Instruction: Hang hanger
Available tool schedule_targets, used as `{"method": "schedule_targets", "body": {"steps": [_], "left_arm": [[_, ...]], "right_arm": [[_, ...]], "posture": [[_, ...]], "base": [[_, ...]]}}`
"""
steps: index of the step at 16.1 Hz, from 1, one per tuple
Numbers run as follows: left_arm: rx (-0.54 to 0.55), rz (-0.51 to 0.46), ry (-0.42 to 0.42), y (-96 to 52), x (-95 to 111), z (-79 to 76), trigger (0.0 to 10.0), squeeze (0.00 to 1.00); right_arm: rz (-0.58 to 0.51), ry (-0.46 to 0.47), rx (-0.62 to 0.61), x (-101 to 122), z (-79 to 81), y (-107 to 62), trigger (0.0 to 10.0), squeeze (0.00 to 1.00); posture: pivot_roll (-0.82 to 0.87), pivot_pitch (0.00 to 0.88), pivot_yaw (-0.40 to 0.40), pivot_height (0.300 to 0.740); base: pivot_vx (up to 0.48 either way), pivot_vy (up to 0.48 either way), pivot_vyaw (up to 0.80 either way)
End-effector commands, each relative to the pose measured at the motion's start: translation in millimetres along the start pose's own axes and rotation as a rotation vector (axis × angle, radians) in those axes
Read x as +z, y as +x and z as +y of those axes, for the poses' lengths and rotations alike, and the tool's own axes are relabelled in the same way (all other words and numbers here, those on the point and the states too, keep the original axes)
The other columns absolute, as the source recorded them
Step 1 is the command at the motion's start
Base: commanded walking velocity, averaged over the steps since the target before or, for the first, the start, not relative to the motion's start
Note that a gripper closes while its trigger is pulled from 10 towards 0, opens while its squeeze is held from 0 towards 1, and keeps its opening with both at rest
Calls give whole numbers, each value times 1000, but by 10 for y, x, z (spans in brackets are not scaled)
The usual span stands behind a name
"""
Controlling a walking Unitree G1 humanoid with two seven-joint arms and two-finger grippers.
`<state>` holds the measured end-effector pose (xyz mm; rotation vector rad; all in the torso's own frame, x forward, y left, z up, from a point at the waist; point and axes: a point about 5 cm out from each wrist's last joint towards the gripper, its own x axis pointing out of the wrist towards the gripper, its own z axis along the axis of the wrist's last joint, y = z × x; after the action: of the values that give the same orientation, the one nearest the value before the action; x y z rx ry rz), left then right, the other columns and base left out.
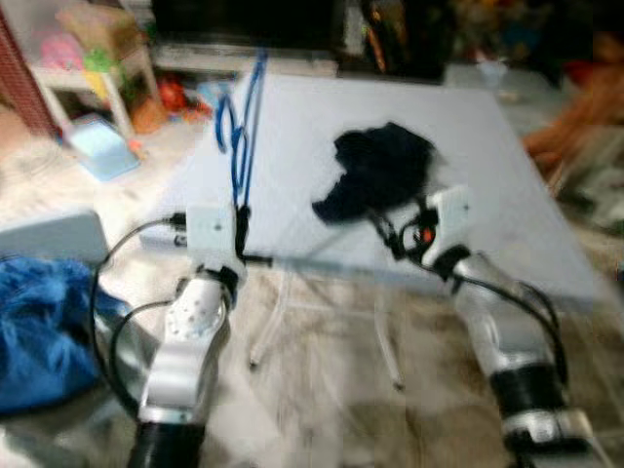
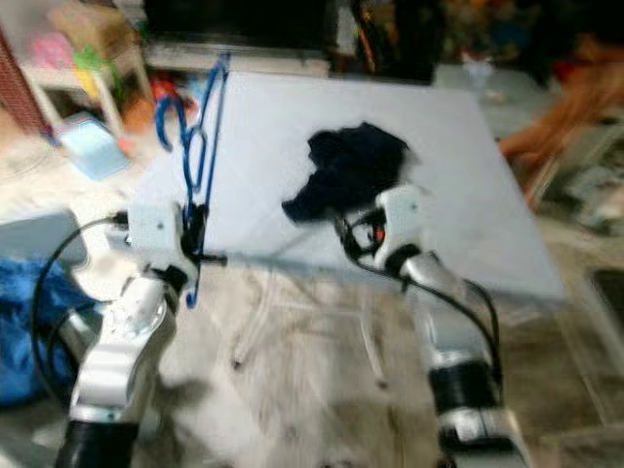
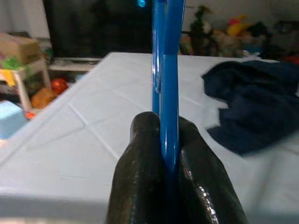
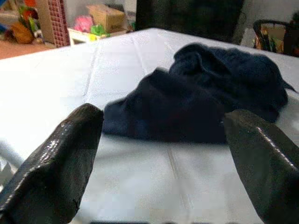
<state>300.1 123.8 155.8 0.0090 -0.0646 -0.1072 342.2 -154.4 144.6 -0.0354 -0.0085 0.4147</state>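
A blue hanger (image 1: 242, 122) stands upright over the left edge of the white folding table (image 1: 507, 175), held by my left gripper (image 1: 240, 230), which is shut on its lower bar. In the left wrist view the blue hanger (image 3: 167, 84) is pinched between the two black fingers (image 3: 140, 172). A dark navy garment (image 1: 375, 171) lies crumpled on the table's middle. My right gripper (image 4: 163, 154) is open just in front of the garment (image 4: 205, 100), near the table's front edge, with nothing between its fingers.
A blue bag or cloth (image 1: 44, 322) lies at the left. Toys and a small white stand (image 1: 93, 68) sit at the back left. A dark TV screen stands behind the table. Clutter (image 1: 585, 117) lies at the right.
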Motion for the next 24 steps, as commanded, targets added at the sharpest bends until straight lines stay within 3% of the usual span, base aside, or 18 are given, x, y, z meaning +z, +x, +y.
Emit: {"method": "schedule_targets", "body": {"steps": [1,11,15,18,24], "left_arm": [[3,-26,11,7,59,9,10000,0],[-47,85,38,-122,-248,-26,10000,0],[-98,134,55,-167,-395,-75,10000,0],[-125,178,55,-219,-472,-77,10000,0],[-225,240,62,-209,-535,-115,10000,0]], "right_arm": [[-13,-21,0,56,6,9,10000,0],[46,-26,-17,-94,11,-162,10000,0],[82,-82,-43,-173,-3,-269,10000,0],[113,-19,2,-202,3,-280,10000,0],[112,-123,8,-278,65,-367,10000,0]], "posture": [[-42,0,-46,740],[-85,0,3,740],[-91,0,-8,740],[-97,0,3,740],[-101,0,20,740]], "base": [[-319,0,0],[-316,0,0],[-228,0,0],[0,0,0],[0,0,0]]}}
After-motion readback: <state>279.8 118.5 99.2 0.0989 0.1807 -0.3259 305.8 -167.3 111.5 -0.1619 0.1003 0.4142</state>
